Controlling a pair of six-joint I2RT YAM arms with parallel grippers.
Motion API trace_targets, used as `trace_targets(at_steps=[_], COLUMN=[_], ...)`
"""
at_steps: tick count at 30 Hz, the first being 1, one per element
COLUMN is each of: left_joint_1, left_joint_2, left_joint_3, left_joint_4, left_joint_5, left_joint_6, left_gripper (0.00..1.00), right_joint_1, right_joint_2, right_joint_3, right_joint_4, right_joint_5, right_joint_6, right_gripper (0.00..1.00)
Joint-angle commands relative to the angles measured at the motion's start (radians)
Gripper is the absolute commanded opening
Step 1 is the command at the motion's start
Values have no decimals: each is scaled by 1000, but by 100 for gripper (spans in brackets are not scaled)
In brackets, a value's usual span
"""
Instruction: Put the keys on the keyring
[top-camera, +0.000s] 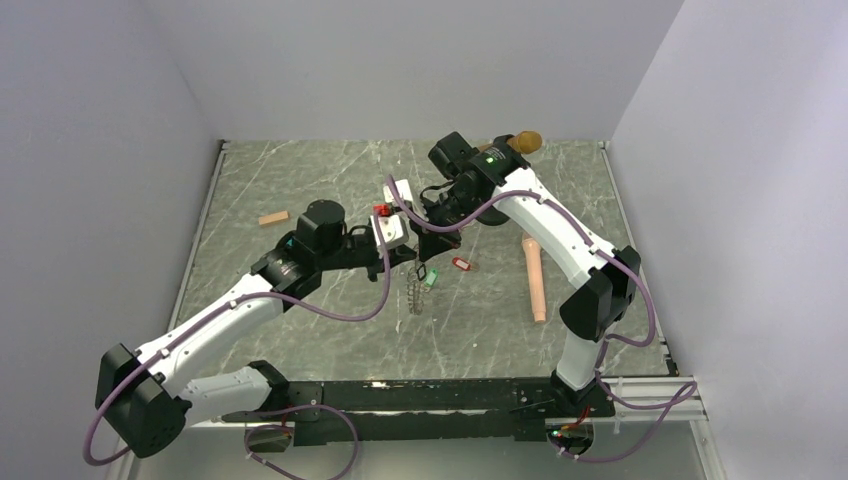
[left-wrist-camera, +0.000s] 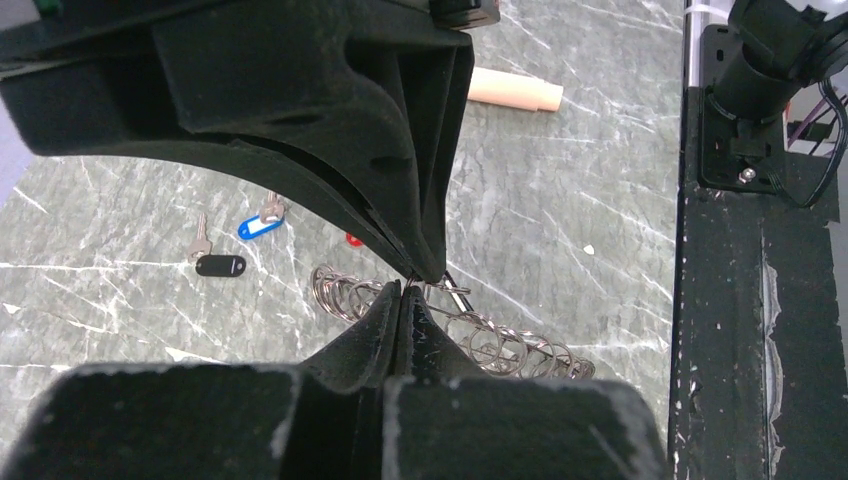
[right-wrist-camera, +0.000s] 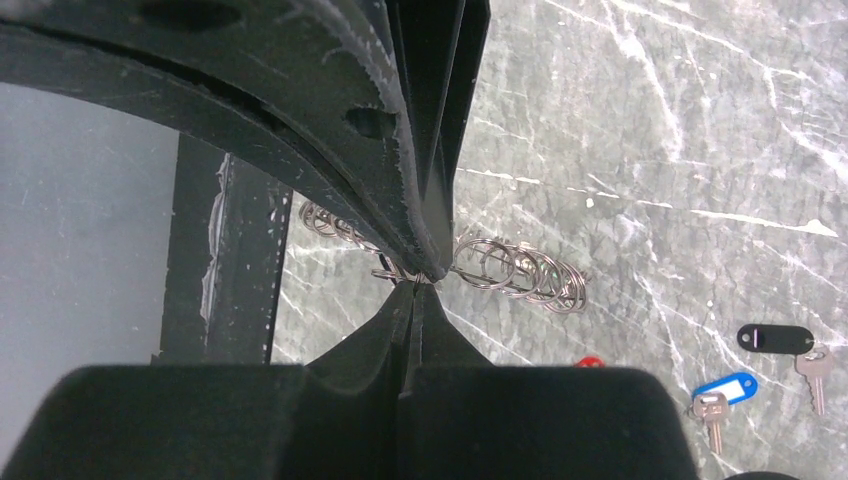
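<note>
The keyring (left-wrist-camera: 500, 345), a jagged coil of metal loops, hangs edge-on above the marble (top-camera: 416, 296). My left gripper (left-wrist-camera: 401, 288) is shut on its upper rim. My right gripper (right-wrist-camera: 416, 284) is shut on the same spot from the opposite side, tip to tip with the left (top-camera: 420, 262). The keyring (right-wrist-camera: 515, 268) stretches right of the pinch in the right wrist view. A black-tagged key (left-wrist-camera: 220, 265) and a blue-tagged key (left-wrist-camera: 259, 227) lie on the table. A red-tagged key (top-camera: 460, 264) lies right of the ring. A green-tagged key (top-camera: 430, 279) sits against the ring; I cannot tell if it is attached.
A tan microphone (top-camera: 535, 278) lies right of centre, and another with a gold head (top-camera: 526, 142) lies at the back. A tan wooden block (top-camera: 273, 218) rests at the left. The black base rail (top-camera: 420, 395) runs along the near edge.
</note>
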Motion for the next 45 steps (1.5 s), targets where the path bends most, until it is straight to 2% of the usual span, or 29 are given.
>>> trace_targets(at_steps=[1, 4, 10, 20, 24, 45], left_joint_1=[-4, -3, -2, -1, -2, 14], left_joint_2=[-59, -93, -122, -144, -142, -160], left_joint_3=[-32, -84, -181, -305, -341, -438], left_joint_4=[104, 228, 477, 731, 804, 1000], left_joint_5=[-18, -32, -52, -170, -210, -288], left_joint_6=[-64, -157, -395, -577, -618, -722], left_gripper=[0, 0, 0, 0, 0, 0], right_joint_1=[-3, -10, -15, -25, -26, -53], right_joint_2=[-32, -36, -37, -57, -57, -62], right_joint_3=[33, 29, 34, 14, 12, -4], right_joint_4=[9, 12, 11, 25, 29, 53], right_joint_5=[-71, -99, -141, -175, -190, -220], right_joint_6=[-3, -5, -10, -6, -3, 15], right_gripper=[1, 5, 6, 11, 14, 14])
